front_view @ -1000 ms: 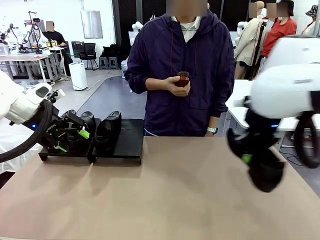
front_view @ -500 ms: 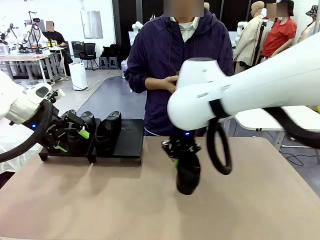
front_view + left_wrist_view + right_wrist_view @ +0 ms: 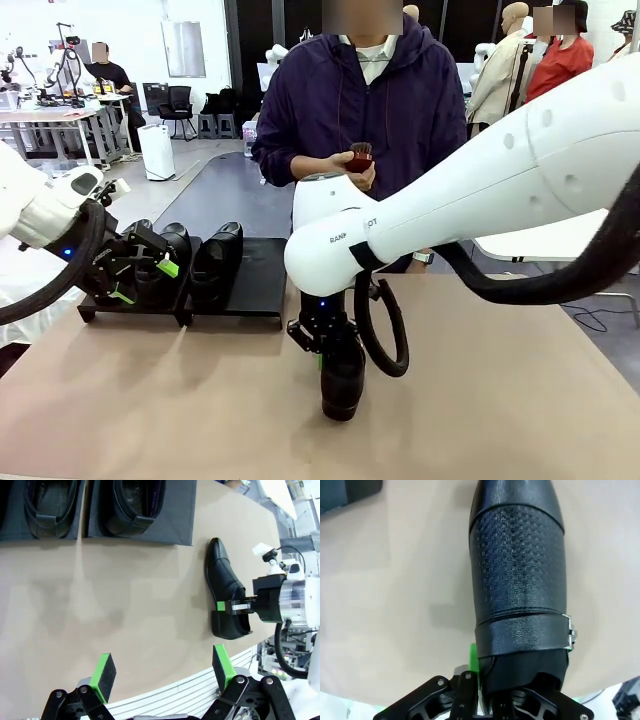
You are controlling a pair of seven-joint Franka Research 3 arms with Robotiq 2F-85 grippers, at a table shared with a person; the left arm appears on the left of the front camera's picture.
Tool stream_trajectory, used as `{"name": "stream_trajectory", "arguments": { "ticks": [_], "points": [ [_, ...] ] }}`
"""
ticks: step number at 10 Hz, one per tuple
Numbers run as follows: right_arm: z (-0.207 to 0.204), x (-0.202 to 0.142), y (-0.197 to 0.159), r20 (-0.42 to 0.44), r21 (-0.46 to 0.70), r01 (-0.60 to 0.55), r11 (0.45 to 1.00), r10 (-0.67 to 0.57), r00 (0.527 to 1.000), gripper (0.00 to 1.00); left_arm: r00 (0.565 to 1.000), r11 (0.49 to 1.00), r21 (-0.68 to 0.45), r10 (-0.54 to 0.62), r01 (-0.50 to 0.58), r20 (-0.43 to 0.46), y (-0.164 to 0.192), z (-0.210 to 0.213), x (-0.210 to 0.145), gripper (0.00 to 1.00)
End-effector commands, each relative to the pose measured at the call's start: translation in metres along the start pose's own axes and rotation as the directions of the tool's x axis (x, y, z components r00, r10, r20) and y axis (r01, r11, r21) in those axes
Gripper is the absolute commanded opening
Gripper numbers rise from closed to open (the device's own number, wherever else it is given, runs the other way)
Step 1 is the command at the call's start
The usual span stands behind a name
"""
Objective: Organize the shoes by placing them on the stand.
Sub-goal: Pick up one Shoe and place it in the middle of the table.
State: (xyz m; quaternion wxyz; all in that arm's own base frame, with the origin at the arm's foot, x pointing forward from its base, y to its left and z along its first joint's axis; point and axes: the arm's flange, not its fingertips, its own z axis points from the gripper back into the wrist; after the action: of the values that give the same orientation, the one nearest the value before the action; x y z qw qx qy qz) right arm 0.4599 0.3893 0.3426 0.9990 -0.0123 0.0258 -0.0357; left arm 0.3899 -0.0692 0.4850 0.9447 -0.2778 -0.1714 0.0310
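Observation:
My right gripper (image 3: 322, 348) is shut on the left side rim of a black shoe (image 3: 341, 385), held level and low over the middle of the table. The right wrist view shows that shoe (image 3: 520, 580) from above, with one green pad (image 3: 473, 662) outside its rim. The black stand (image 3: 262, 285) sits at the far left and carries other black shoes (image 3: 218, 258). My left gripper (image 3: 140, 270) hangs open in front of them. In the left wrist view its fingers (image 3: 105, 670) spread wide over bare table, with the stand (image 3: 172, 527) and two shoes (image 3: 137, 502) above, and the held shoe (image 3: 225, 590) at right.
A person in a purple hoodie stands at the far edge, holding a small reddish-brown brush (image 3: 362, 158) in one hand. The right half of the right-hand platform is bare. The tan tabletop (image 3: 520, 400) is open to the right and front.
My right arm has swung from the table's right side to the middle, carrying the shoe along. The left arm and the shoes on the stand have not moved.

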Motion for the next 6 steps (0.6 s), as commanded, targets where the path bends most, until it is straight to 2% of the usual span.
{"name": "stream_trajectory", "arguments": {
  "ticks": [1,6],
  "points": [
    [0.011,0.002,0.006,0.0,-0.024,0.017,1.0,-0.017,1.0,0.0,1.0,1.0,0.003,0.006,-0.006,-0.008,0.001,0.002,0.0,1.0],
    [0.0,0.001,0.002,-0.004,-0.008,0.001,1.0,-0.001,1.0,0.0,1.0,1.0,0.003,0.006,-0.006,-0.008,0.001,0.002,0.0,1.0]
  ]
}}
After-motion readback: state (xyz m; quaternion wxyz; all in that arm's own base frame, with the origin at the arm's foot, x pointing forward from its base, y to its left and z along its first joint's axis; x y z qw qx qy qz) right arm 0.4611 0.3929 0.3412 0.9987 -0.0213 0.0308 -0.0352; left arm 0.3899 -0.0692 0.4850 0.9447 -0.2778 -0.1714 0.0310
